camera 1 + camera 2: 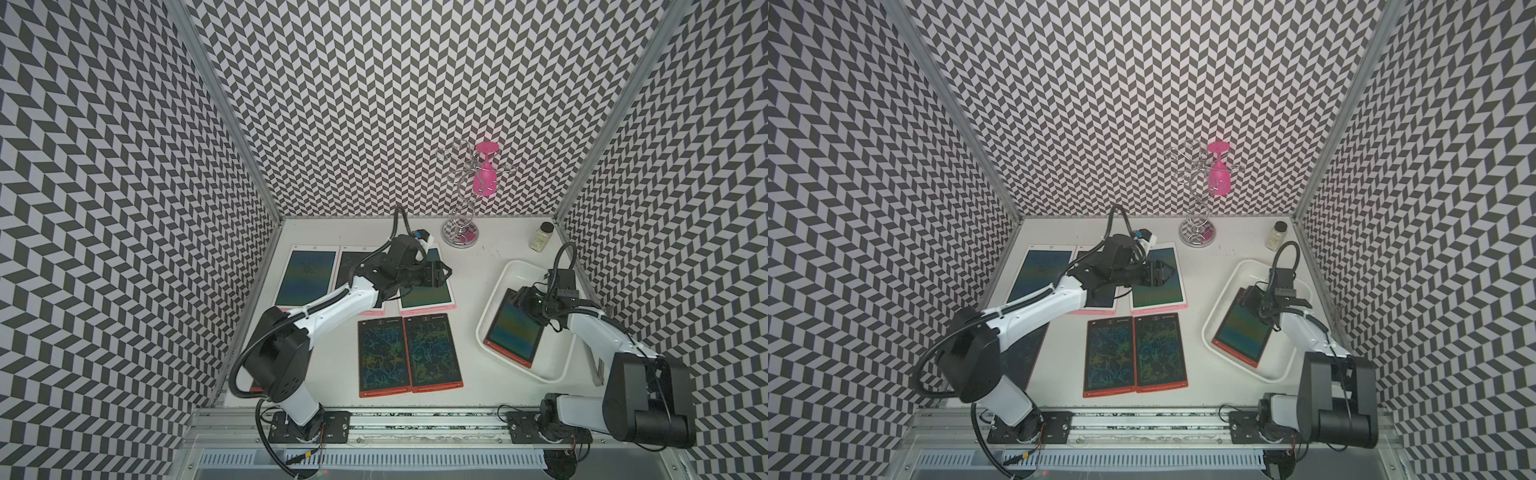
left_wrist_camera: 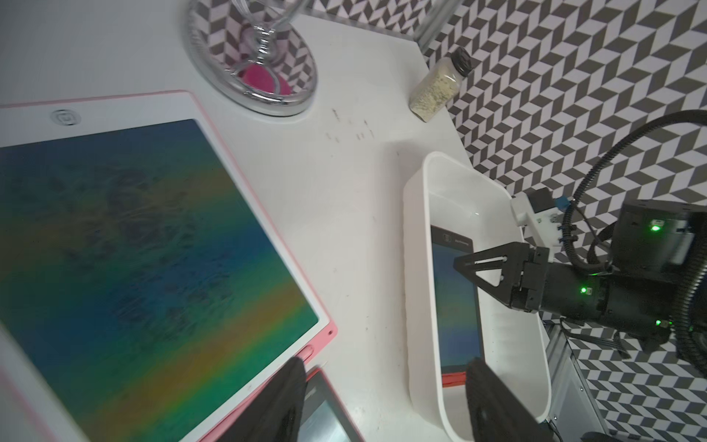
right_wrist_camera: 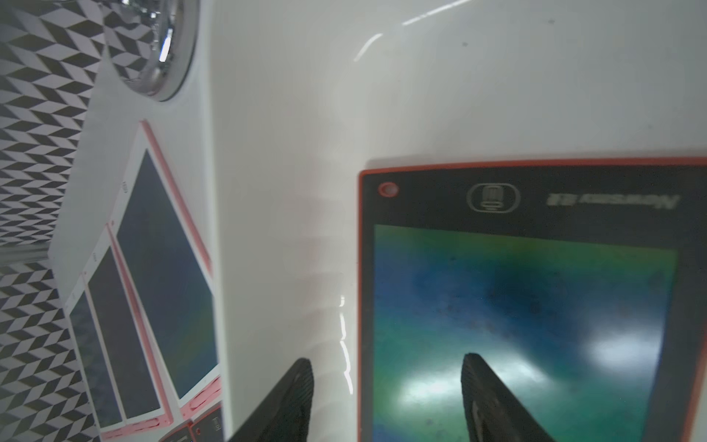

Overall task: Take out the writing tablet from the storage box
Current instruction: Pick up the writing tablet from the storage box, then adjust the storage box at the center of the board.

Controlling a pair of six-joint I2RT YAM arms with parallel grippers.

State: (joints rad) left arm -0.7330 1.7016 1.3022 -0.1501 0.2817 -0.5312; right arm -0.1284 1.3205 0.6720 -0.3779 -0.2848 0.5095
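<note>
The storage box (image 1: 490,305) (image 1: 1219,309) is a shallow white tray at the right of the table. One red-framed writing tablet (image 1: 515,332) (image 1: 1241,332) (image 2: 455,306) (image 3: 535,291) lies flat in it, screen up. My right gripper (image 1: 517,298) (image 1: 1246,296) (image 3: 386,359) hangs open inside the box over the tablet's far end. One finger is over the screen, the other over the white box floor beside the tablet's long edge. My left gripper (image 1: 442,274) (image 1: 1168,274) (image 2: 386,363) is open and empty, above a pink-framed tablet (image 1: 424,297) left of the box.
Three pink-framed tablets (image 1: 305,276) lie in a row at the back left. Two red-framed ones (image 1: 382,357) lie side by side at the front middle, and another shows under the left arm. A chrome glass rack (image 1: 459,237) with a pink glass (image 1: 484,174) and a small jar (image 1: 541,237) stand at the back.
</note>
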